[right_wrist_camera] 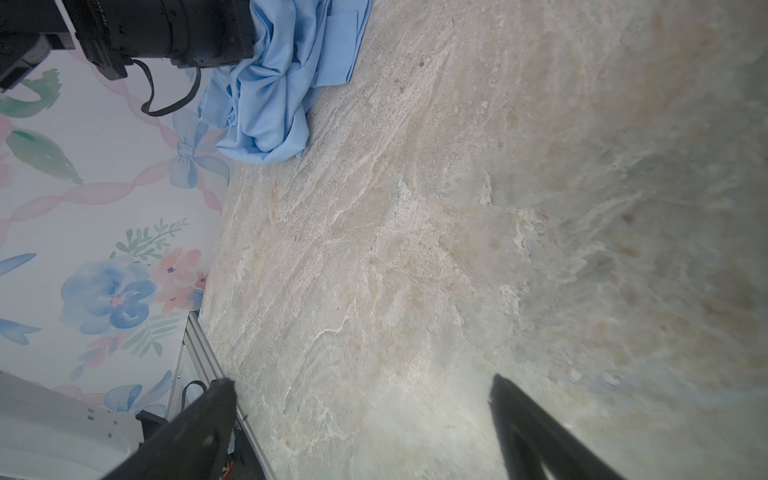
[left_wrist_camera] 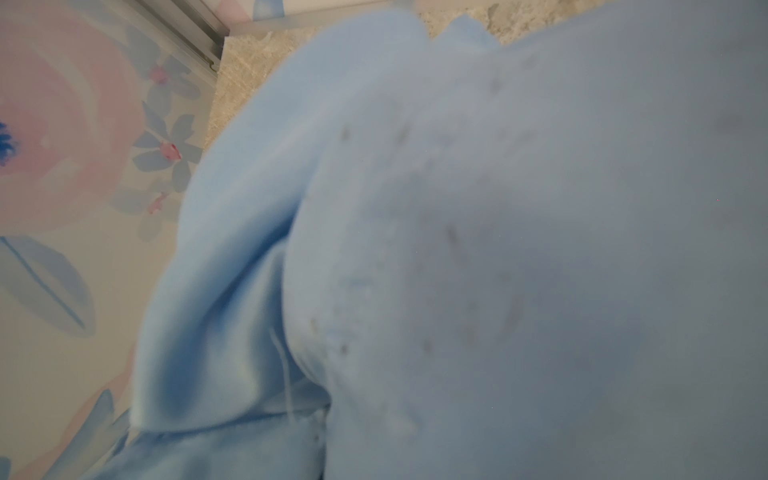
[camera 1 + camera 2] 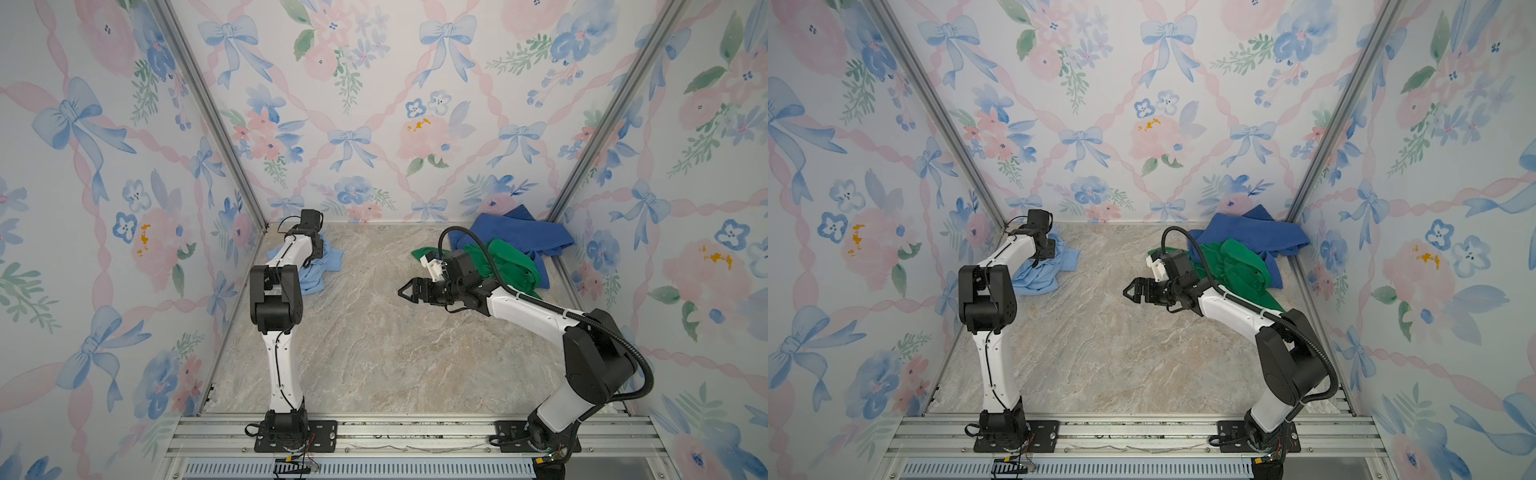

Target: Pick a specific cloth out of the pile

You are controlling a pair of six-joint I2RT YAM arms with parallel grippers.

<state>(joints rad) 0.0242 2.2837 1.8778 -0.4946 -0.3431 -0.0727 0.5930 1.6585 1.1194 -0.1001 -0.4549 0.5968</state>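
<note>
Gripping the cloth [image 3: 316, 275] with left fingers [image 3: 1051, 249] shut, at the table's [image 3: 374, 340] far-left corner. Holding right fingers [image 1: 195, 428] wide and empty beside the pile [image 3: 513, 245].

My build: two arms, white shells, black joints.
Left arm [image 3: 279, 365]: thin black wire along the shell, small screws in the white cover. Right arm [image 3: 536, 309]: thick ribbed black conduit [image 3: 647, 374], white wrist bracket [image 3: 432, 264]. Right gripper [image 1: 357, 382]: black tapered fingers [image 1: 528, 419]. Black base plates [image 3: 324, 432] under both.
</note>
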